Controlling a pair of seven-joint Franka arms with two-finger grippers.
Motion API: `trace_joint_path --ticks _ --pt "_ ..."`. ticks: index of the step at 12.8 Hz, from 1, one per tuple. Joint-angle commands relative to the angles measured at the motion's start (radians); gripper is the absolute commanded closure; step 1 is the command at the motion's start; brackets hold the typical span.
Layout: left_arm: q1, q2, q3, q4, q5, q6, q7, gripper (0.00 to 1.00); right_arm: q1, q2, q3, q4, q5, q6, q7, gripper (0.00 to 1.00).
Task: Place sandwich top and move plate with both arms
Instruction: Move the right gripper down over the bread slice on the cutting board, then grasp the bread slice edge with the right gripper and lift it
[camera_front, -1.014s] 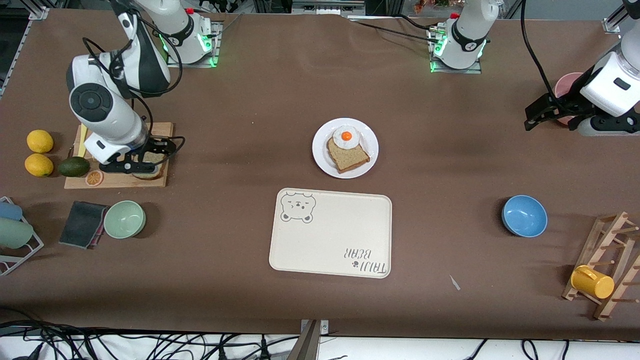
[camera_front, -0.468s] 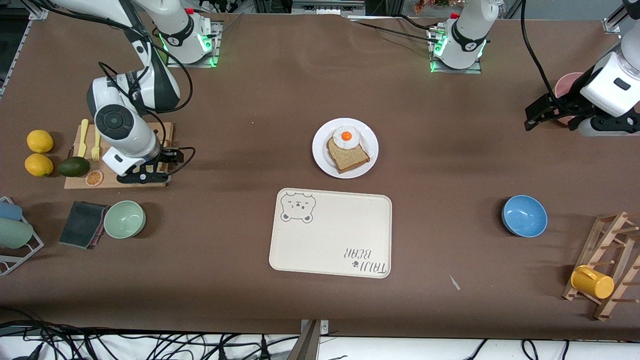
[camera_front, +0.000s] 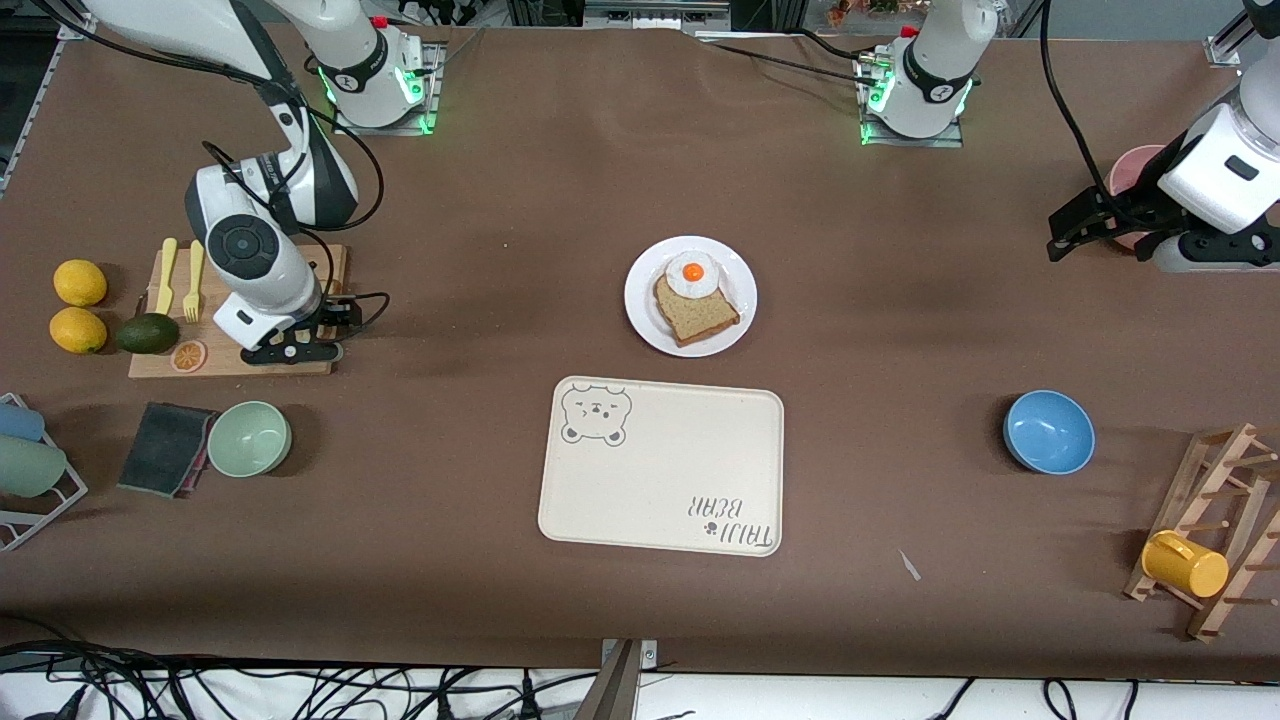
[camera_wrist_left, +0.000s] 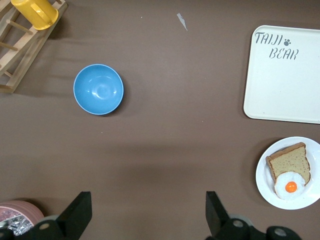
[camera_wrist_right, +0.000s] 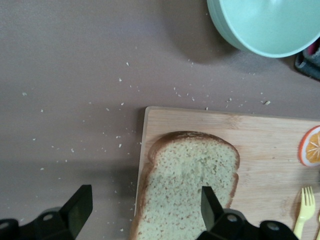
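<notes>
**Right arm reaching down, left arm waiting**

The right arm is bending down from its base toward its own end of the table, its wrist pointing downward. The right gripper (camera_front: 300, 345) is hovering low, its fingers (camera_wrist_right: 75, 212) standing wide apart. The left arm is waiting at its end of the table, the left gripper (camera_front: 1075, 228) hanging in the air with jaws spread wide.

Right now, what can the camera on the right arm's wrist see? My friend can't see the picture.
A slice of light tan bread, the sandwich top, lies on a wooden cutting board, with the right gripper open above it. A pale green bowl, an orange slice and a yellow fork sit at the edges, with crumbs on the brown table.
</notes>
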Motion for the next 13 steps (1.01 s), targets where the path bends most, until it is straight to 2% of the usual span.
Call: trace_joint_path --ticks 1,6,7,13 --pt "0.001 0.014 0.000 0.033 -0.017 -0.026 0.016 0.00 -0.003 -0.005 -0.005 -0.026 -0.051 0.022 0.016 0.14" --pt "-0.002 0.014 0.000 0.033 -0.017 -0.026 0.016 0.00 -0.003 0.027 -0.011 -0.028 -0.075 0.054 0.016 0.33" --pt "-0.002 0.014 0.000 0.033 -0.017 -0.026 0.016 0.00 -0.003 0.033 -0.015 -0.029 -0.077 0.066 0.014 0.40" --pt "-0.001 0.014 0.000 0.033 -0.017 -0.026 0.016 0.00 -0.003 0.049 -0.015 -0.041 -0.077 0.086 0.016 0.61"
